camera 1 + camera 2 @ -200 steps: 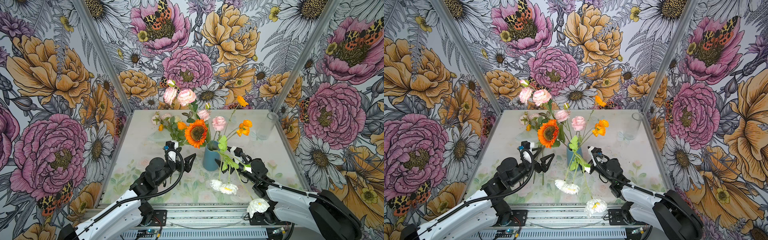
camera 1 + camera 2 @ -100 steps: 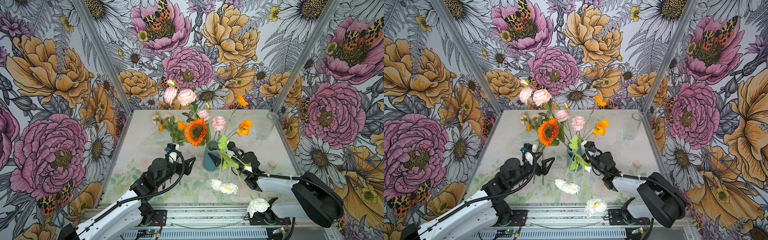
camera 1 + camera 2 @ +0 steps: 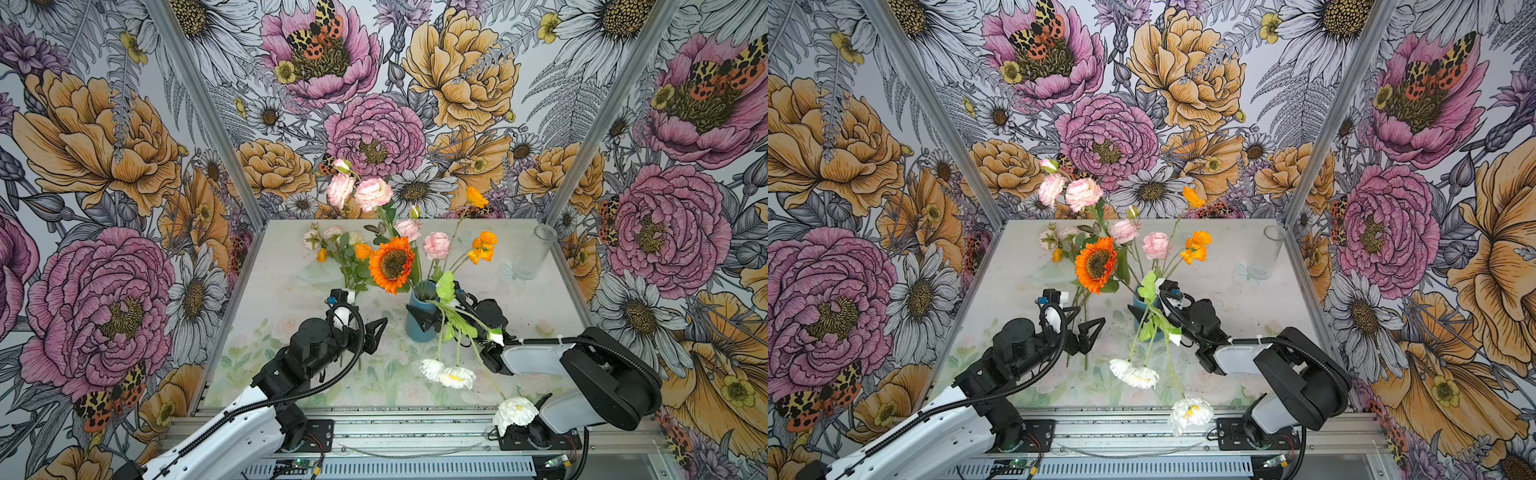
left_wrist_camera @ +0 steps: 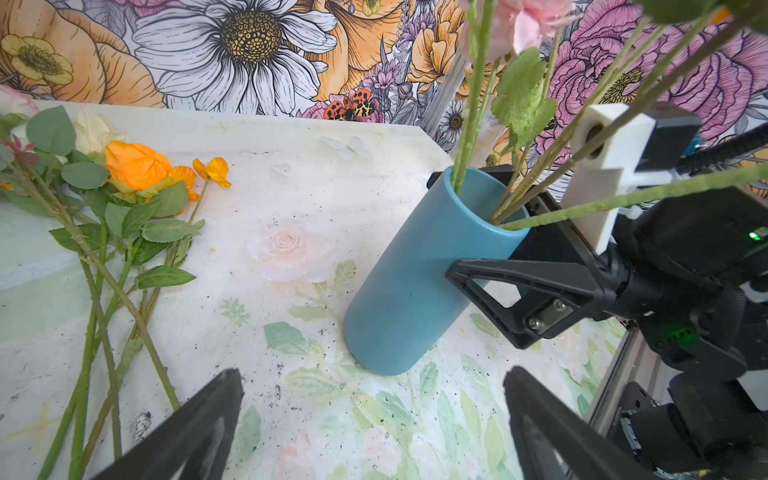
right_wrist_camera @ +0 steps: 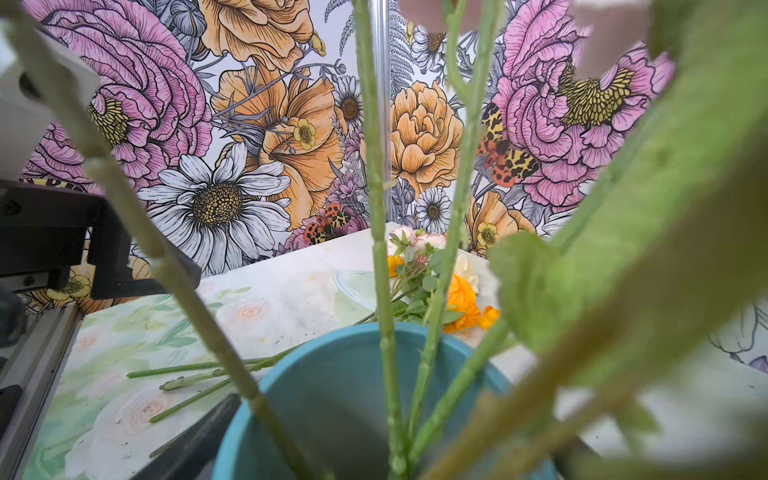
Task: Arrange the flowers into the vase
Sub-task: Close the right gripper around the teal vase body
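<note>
The loose flowers [image 3: 345, 257] lie in a crossed bunch on the table [image 3: 291, 316], left of centre in both top views. Their heads point to the back wall and their stems run toward the left gripper [image 3: 1086, 319]. I'd guess they're light and wiry with soft heads, so pinch a bare stem [image 4: 104, 291] below the leaves, not the bloom. The stems overlap, so one could drag its neighbours.

The blue vase [image 3: 419, 328] sits mid-table and is already crowded. The sunflower [image 3: 390, 264] leans left and the white flowers [image 3: 446, 374] droop past the front. It looks top-heavy and easy to tip.

The left jaws are spread wide, empty, just left of the vase. The right gripper [image 4: 440, 226] straddles the vase, also spread wide. I can't tell if it's actually pressing.

There's bare table between the bunch and the vase. More is free on the right, up to the clear glass [image 3: 532, 253]. The front rail [image 3: 415, 428] is close.
</note>
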`<state>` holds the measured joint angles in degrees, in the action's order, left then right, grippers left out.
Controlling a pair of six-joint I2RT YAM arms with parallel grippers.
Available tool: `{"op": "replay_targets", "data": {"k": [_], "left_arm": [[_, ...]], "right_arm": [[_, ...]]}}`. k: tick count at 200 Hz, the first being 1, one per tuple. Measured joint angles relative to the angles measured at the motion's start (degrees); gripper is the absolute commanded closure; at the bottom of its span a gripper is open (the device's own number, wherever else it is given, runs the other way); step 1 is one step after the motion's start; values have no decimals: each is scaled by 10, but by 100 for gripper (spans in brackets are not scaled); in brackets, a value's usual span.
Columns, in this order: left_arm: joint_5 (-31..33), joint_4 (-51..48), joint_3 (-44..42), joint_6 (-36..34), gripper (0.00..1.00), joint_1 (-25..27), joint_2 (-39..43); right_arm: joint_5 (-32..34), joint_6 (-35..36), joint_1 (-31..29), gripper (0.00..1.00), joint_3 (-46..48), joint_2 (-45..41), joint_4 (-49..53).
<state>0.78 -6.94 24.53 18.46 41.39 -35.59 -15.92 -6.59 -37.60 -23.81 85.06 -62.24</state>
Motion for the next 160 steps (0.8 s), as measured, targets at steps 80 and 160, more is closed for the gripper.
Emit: {"op": "replay_targets", "data": {"k": [80,160], "left_arm": [[1,-23,6,-13,1,0,0],[11,-57,57,-45,1,-4,-7]], "right_arm": [[-2,12,-1,29,-16,2,23],[-1,15,-1,48,-15,2,20]]}}
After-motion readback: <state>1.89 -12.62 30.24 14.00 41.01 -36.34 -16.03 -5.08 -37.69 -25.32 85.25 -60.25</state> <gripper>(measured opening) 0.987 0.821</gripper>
